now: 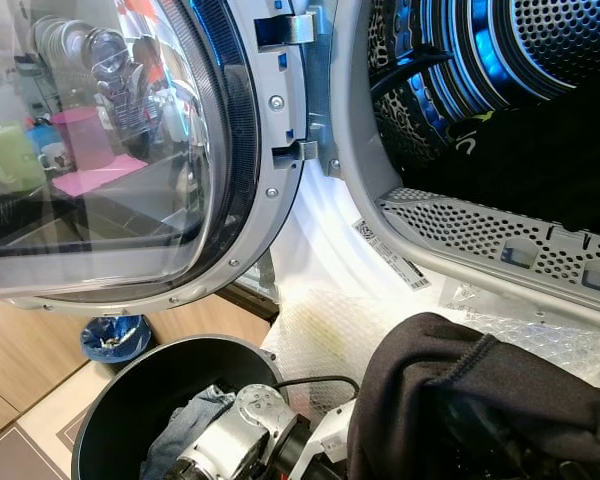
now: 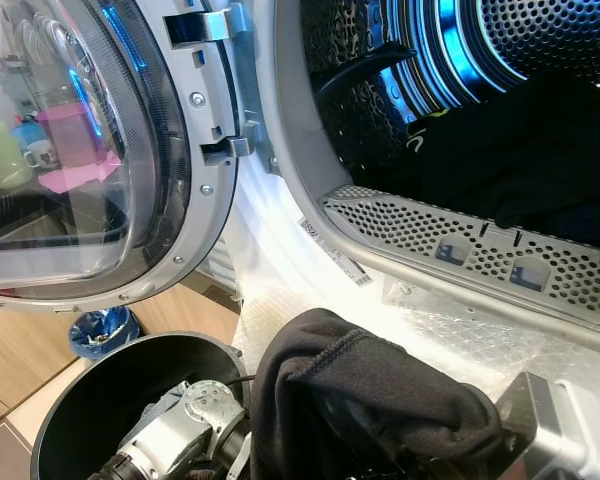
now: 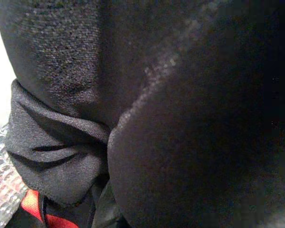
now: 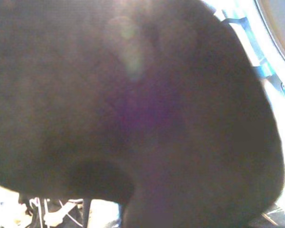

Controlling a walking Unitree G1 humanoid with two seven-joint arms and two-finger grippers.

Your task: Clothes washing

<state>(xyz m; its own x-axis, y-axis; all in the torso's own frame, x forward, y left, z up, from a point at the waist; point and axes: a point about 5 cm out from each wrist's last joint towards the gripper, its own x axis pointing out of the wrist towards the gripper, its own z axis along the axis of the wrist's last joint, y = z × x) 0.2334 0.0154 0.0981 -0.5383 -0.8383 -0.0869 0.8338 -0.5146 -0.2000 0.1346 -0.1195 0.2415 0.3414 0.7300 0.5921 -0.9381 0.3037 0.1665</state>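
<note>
A black garment (image 2: 370, 400) lies bunched over the robot's arms at the foot of an open washing machine, draped so that whether either gripper's jaws are open or closed cannot be told. Its hemmed fold runs across the view, rising toward the drum. Beside it on the left, a dark round basket (image 1: 140, 400) holds a blue-grey cloth (image 1: 185, 425) on a wood-toned floor (image 1: 20, 360). Beyond, bubble wrap (image 2: 450, 330) lies below the machine's lip. The glass door (image 1: 110, 150) swings left; dark laundry (image 2: 540, 150) sits inside the blue-lit perforated drum (image 2: 460, 50).
</note>
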